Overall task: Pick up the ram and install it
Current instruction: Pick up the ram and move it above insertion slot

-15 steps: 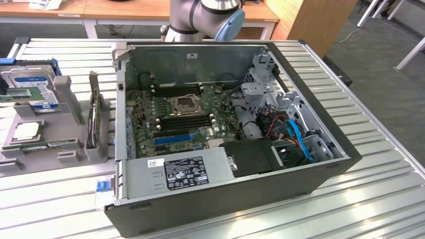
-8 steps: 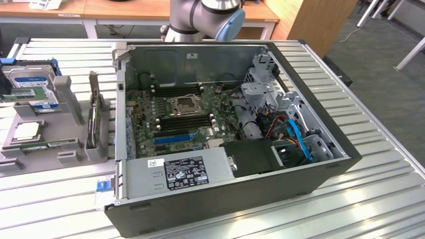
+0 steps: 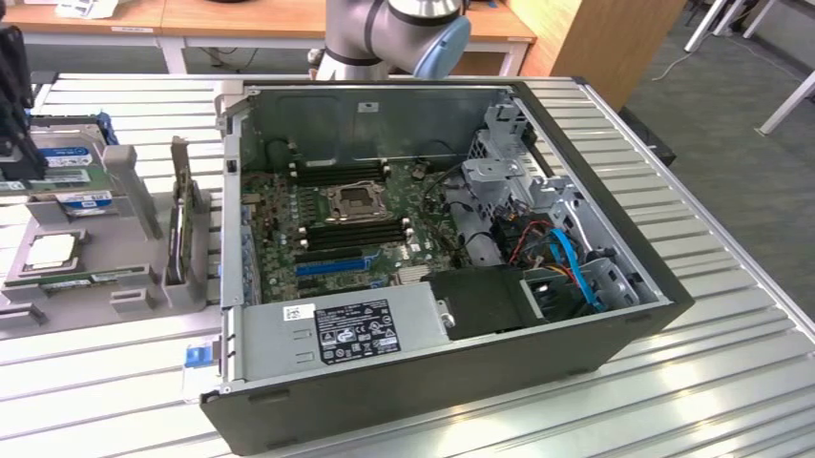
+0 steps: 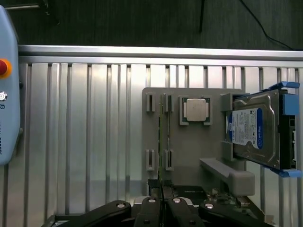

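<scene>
- One ram stick is standing on its long edge in the slotted posts of the gray holder [image 4: 189,142], probably so that its upper edge is free for a pinch.
- Gripper [image 4: 163,204] is hovering in line with the stick, fingers drawn nearly together and carrying another stick, lifted above the holder.
- Computer case [image 3: 510,372] is lying open on its side, leaving the motherboard [image 3: 344,224] facing up for access.
</scene>
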Robot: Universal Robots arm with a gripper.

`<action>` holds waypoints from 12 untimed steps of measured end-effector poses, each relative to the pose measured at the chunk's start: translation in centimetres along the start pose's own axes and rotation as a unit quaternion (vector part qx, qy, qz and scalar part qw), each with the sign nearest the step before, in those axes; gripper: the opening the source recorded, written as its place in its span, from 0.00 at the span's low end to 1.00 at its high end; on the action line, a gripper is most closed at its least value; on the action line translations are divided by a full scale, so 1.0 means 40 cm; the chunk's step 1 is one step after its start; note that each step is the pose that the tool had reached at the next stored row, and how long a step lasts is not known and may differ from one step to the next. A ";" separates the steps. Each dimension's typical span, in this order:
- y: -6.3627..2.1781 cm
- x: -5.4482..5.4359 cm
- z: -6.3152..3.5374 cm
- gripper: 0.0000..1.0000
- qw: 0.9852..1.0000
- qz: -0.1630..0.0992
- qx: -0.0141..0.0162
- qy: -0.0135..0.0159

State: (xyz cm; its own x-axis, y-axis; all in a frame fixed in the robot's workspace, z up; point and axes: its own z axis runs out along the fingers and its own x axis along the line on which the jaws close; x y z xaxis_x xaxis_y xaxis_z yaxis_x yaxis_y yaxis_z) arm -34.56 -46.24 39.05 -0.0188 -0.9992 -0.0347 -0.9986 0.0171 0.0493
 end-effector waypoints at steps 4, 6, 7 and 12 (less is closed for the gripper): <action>-0.021 0.000 -0.001 0.11 1.000 0.000 -0.001 0.000; -0.031 -0.001 -0.002 0.11 1.000 0.000 -0.001 0.000; -0.037 -0.001 -0.002 0.11 1.000 0.000 -0.001 0.000; -0.063 -0.001 -0.003 0.11 1.000 0.000 -0.002 0.000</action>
State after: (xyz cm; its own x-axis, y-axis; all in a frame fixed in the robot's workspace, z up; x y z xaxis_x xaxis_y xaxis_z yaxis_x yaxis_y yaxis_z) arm -32.05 -46.23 39.05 -0.0190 -0.9992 -0.0346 -0.9984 0.0171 0.0534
